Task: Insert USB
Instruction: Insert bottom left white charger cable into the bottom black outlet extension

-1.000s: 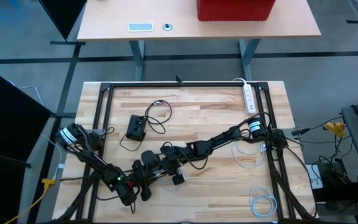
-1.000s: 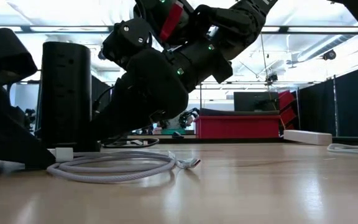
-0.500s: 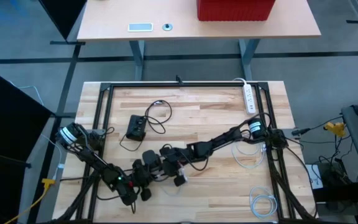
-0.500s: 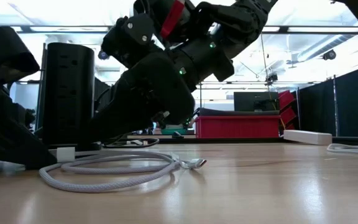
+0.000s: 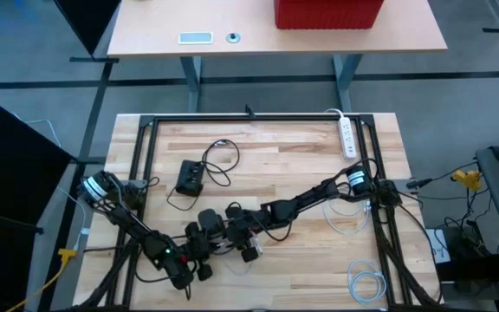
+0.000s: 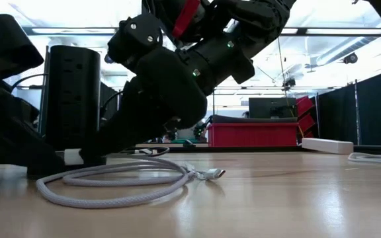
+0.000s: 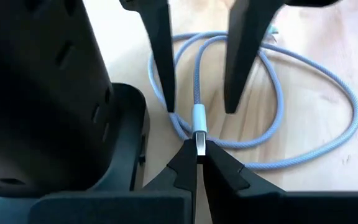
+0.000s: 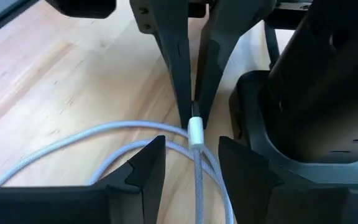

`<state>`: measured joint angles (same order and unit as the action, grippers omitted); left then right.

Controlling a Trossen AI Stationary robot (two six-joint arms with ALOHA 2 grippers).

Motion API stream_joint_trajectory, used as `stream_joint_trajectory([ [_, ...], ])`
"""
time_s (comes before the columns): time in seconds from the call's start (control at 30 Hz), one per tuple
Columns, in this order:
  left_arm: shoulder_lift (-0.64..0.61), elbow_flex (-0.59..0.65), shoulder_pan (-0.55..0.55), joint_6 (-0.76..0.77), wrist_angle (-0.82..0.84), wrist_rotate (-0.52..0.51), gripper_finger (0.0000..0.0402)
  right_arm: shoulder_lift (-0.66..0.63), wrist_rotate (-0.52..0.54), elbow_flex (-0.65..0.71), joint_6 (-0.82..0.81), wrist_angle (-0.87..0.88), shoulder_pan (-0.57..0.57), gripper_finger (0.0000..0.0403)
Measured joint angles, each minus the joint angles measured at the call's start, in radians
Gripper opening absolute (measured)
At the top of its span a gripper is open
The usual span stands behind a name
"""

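Even bright overhead light; low view backlit, ceiling strips glaring; wrist views' near foreground soft.

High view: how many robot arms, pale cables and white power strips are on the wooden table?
Robot arms: 2, left and right
Pale cables: 3, one coiled, one loose, one pinched by the left end effector
White power strips: 1
Total: 6
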<state>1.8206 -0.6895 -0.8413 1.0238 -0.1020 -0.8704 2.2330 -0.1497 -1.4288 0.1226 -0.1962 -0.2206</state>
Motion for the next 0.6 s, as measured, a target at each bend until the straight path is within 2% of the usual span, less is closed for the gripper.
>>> stream_joint_trajectory([
  [0.2,0.000,0.000,0.001,0.005,-0.001,-0.005,0.0004,0.000,0.078,-0.004,-0.025,-0.005,-0.009,0.0122],
  [0.6,0.000,0.000,0.002,0.017,-0.002,-0.038,0.0003,0.002,0.081,-0.004,-0.076,-0.019,-0.008,0.0071],
])
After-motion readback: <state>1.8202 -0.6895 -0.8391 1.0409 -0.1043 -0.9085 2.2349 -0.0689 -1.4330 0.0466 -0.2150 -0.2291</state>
